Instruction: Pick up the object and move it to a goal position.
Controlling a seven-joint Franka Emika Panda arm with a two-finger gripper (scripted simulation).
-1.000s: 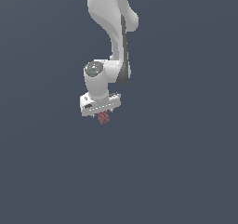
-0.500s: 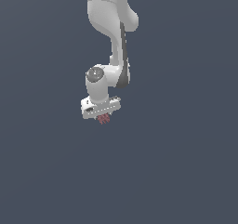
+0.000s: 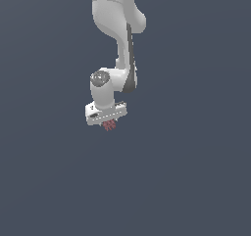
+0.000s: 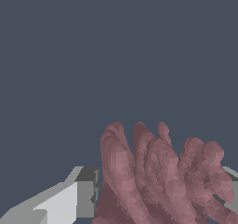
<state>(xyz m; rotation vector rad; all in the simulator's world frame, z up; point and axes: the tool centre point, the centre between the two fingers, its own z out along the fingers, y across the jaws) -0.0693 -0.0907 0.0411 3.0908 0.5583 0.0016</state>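
The object [image 3: 109, 126] is a small dull-red spiky clump resting just under the white robot hand in the exterior view. My gripper [image 3: 108, 124] is shut on it, and the hand hides the fingers there. In the wrist view the object [image 4: 158, 176] fills the space between the two fingers [image 4: 69, 200], its bumpy lobes sticking out past the fingertips. The gripper holds it on the surface, not yet lifted.
The white arm [image 3: 120, 39] comes down from the top of the exterior view to the hand. Around it there is only a plain dark grey-blue background, with no other objects, edges or goal marker visible.
The hand has barely moved, only slightly down. The grip on the object is unchanged.
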